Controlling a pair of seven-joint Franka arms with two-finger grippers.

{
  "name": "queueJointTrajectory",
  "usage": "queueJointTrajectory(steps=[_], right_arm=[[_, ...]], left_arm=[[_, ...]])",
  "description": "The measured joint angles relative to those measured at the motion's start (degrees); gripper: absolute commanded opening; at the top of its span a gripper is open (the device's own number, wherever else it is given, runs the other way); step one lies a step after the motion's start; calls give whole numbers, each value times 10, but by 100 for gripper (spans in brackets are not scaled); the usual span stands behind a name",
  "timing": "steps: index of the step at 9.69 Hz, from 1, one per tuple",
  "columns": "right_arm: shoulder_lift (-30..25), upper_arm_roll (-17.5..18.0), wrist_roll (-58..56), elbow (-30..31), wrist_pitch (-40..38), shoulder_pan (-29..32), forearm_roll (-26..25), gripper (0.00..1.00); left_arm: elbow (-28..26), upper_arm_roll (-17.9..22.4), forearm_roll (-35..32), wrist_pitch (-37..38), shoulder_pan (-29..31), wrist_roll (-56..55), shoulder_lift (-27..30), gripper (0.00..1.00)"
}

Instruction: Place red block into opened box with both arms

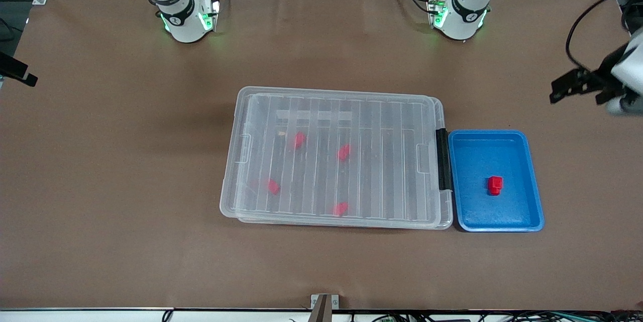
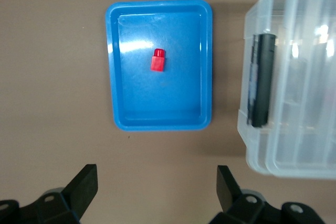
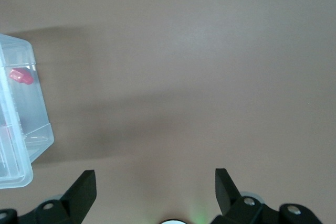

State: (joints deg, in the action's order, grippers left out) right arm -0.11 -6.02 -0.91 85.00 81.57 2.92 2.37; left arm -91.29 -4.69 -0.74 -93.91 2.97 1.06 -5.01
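One red block [image 1: 495, 185] [image 2: 158, 60] lies in the blue tray [image 1: 522, 222] [image 2: 157, 124]. Several more red blocks [image 1: 299, 139] [image 3: 21, 76] show through the ribbed clear lid that lies on the box [image 1: 241, 161] [image 2: 294, 145] [image 3: 21, 145]. The box's black handle strip [image 1: 442, 158] [image 2: 261, 80] faces the tray. My left gripper [image 1: 585, 88] [image 2: 157, 182] hangs open and empty over bare table at the left arm's end, apart from the tray. My right gripper [image 3: 155, 179] is open and empty, high over bare table beside the box at the right arm's end.
The tray sits against the box's handle side. Both arm bases [image 1: 188, 20] [image 1: 459, 15] glow green at the table's edge farthest from the front camera. A small metal bracket [image 1: 324, 304] sits at the edge nearest the front camera.
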Motion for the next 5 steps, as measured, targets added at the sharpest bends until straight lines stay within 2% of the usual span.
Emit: queueJointTrajectory(steps=[3,5], right_arm=[[23,7,10,18,49,-89,5,100],[72,10,38,25,101,-154,7,100]], left_arm=[[-69,0,0,-146,2,0,-70,100],[-92,1,-12,-233,8,0,-132,100]])
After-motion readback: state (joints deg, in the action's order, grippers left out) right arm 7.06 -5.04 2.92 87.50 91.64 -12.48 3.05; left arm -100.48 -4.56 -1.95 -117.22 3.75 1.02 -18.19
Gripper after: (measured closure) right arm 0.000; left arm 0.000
